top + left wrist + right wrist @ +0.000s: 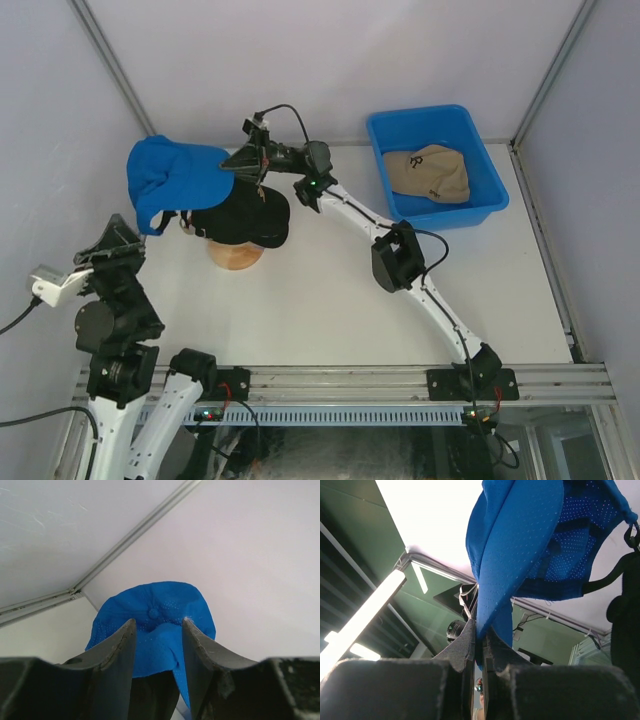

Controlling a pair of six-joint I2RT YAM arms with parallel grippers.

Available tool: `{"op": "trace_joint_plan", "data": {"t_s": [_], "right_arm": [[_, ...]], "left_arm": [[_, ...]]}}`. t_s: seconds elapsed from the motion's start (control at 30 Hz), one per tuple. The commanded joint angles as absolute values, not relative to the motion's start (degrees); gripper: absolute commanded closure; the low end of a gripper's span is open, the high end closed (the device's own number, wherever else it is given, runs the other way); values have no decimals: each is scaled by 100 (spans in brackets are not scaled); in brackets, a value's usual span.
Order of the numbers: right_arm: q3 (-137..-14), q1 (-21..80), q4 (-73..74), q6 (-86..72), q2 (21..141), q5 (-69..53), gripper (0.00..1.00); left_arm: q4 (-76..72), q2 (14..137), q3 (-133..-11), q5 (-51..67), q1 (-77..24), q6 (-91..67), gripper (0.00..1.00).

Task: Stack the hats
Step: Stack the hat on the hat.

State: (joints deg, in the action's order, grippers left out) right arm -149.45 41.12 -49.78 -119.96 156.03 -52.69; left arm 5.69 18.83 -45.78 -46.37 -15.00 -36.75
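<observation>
**Blue cap.** The blue cap is held in the air over the table's far-left area, close to the left wall. In the top view its long axis runs left to right. The brim points right and the crown hangs down at the left end. In that view the brim tip overlaps the upper-left edge of the black cap.

**Right gripper.** The right gripper is closed on the brim of the blue cap. Its wrist view shows the brim edge-on, pinched between the two fingers, with the hollow of the crown and the back strap beyond.

**Left gripper.** The left gripper points at the crown from the near-left. Its jaws stand partly apart. Blue fabric lies beyond the gap and the top button sits just past the fingertips. Whether the fingers touch the fabric cannot be determined.

**Black cap.** The black cap sits on the stand, just right of and below the blue cap. Its brim direction cannot be determined.

**Tan cap.** The tan cap lies crown-up in the bin at the far right, well apart from the other caps.
</observation>
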Motion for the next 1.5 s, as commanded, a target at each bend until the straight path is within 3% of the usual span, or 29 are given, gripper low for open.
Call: {"op": "trace_joint_plan", "data": {"t_s": [0.0, 0.3, 0.7, 1.1, 1.47], "right_arm": [[-15072, 4200, -5460, -13137, 15298, -5196, 100], [-13832, 3780, -6036, -12954, 14990, -5406, 100], [-13962, 3202, -6199, -13044, 15118, -5437, 100], [-12772, 3248, -7950, -14205, 14969, -5301, 100], [-11960, 3325, -8501, -14591, 14504, -4972, 100]], "left_arm": [[694, 1762, -4701, -5216, -1476, -3818, 54], [598, 2058, -4517, -5378, -1476, -3782, 53], [70, 2690, -4405, -5321, -1476, -3668, 52], [-212, 3120, -4283, -5277, -1476, -3770, 50], [-141, 3395, -4384, -5485, -1380, -3678, 44]]}}
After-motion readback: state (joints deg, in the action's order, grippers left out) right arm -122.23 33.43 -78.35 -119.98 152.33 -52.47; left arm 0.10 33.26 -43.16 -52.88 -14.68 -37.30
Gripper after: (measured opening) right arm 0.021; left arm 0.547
